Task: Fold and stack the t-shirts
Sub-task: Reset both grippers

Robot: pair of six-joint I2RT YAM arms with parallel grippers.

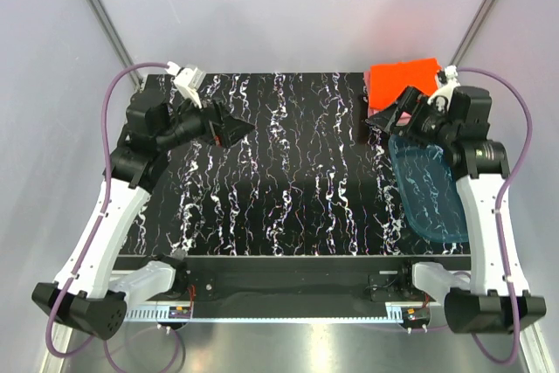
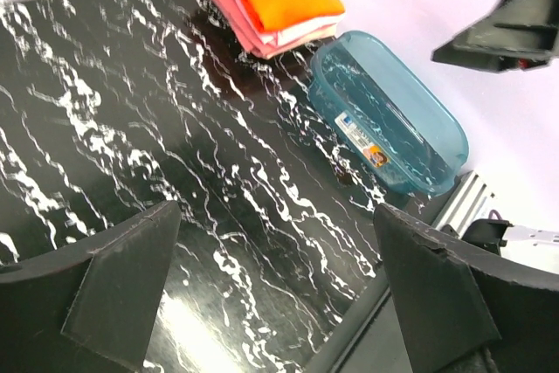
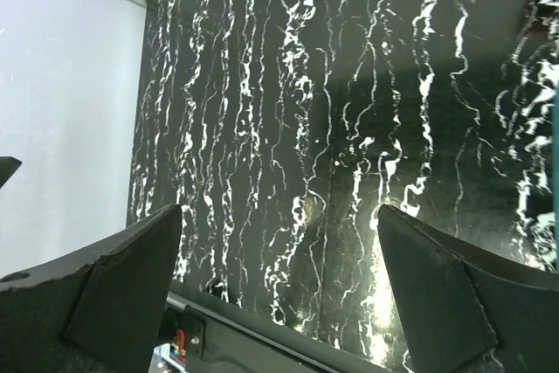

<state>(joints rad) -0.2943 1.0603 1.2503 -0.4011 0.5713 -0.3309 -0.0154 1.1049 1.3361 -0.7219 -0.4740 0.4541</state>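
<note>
Your left gripper (image 1: 234, 129) hangs wide open and empty over the left of the table (image 1: 288, 172). The shirts (image 1: 400, 76) lie stacked at the far right corner, orange on top. Your right gripper (image 1: 390, 117), also open and empty, hovers just beside them, near the tub (image 1: 432, 194). A careless swing may push the stack against the wall.

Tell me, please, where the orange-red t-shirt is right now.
In the top view, the orange-red t-shirt sits folded atop the pink shirts at the far right corner of the table, just beyond the teal tub.
</note>
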